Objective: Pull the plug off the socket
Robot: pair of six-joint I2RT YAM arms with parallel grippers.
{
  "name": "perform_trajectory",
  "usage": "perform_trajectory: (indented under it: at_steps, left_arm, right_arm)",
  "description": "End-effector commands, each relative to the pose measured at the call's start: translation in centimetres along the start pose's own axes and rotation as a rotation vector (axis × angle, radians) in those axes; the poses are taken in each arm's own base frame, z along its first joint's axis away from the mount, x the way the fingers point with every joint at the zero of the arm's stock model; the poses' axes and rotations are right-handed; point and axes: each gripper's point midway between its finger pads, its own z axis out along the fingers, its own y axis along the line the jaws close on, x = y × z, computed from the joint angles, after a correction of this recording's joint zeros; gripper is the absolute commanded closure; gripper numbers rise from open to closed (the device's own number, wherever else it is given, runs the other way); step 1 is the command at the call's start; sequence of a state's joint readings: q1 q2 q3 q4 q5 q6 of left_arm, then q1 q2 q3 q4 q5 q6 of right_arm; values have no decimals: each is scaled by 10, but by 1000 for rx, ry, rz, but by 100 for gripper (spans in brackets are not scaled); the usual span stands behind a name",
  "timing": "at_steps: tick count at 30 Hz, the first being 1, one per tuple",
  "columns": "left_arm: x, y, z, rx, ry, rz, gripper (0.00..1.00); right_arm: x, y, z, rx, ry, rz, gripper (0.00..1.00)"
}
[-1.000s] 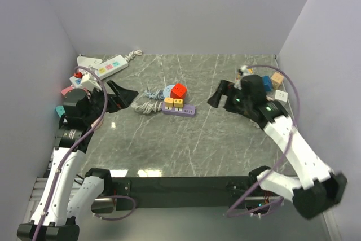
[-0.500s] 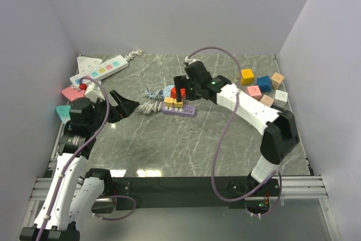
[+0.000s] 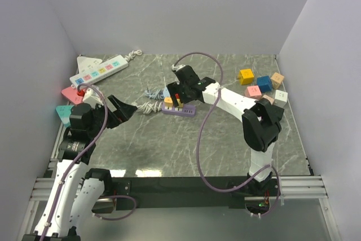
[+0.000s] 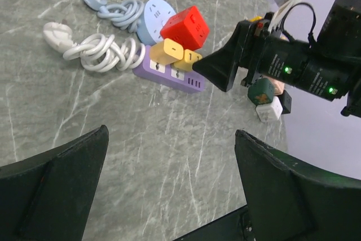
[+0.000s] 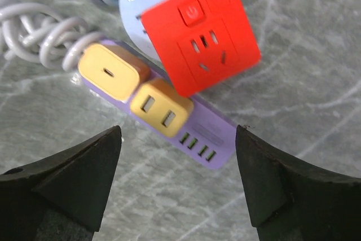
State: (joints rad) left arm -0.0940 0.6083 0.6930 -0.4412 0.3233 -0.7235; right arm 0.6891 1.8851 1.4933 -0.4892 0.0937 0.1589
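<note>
Right tool [image 5: 177,139] released over yellow plugs [image 5: 159,110] in lilac power strip [image 5: 210,135] — left tool [image 4: 172,134] released, at 9 o'clock.

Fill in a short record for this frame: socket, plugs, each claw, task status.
socket: lilac power strip, flat on the table, braided cord coiled beside it
plugs: orange-yellow plug and yellow plug, both seated in the strip
neighbour: red cube adapter, close behind the plugs
right claw: open, above the plugs, no contact visible
left claw: open, off to the left, apart from the strip
status: plug not yet pulled
</note>
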Motion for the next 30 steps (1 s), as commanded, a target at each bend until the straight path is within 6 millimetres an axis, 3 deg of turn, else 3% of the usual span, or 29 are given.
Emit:
perform_trajectory:
  at_steps: [1, 8, 9, 14, 15, 17, 20, 28, 30]
  left_arm:
    - [3, 7, 1, -21, -3, -1, 1]
    - [3, 10, 0, -39, -6, 9, 1]
    - [2, 11, -1, -41, -11, 8, 1]
    - [4, 13, 1, -40, -19, -4, 1]
    - [4, 13, 1, -39, -18, -5, 1]
    - [7, 14, 3, -35, -13, -16, 1]
    - [12, 17, 6, -32, 2, -29, 1]
    - [26, 22, 19, -20, 76, -51, 1]
    - [36, 24, 24, -11, 120, -63, 3]
  right_arm:
    - [-24, 12, 13, -57, -55, -30, 15]
    - [-19, 20, 34, -91, -10, -23, 25]
    - [-19, 25, 33, -114, -9, -18, 31]
    - [-5, 32, 26, -159, 25, 20, 41]
    - [-5, 37, 23, -185, 19, 33, 50]
    - [4, 41, 17, -199, 33, 67, 56]
    - [17, 53, 9, -226, 67, 109, 60]
    - [55, 118, -18, -241, 167, 163, 100]
    - [60, 126, -22, -235, 179, 156, 100]
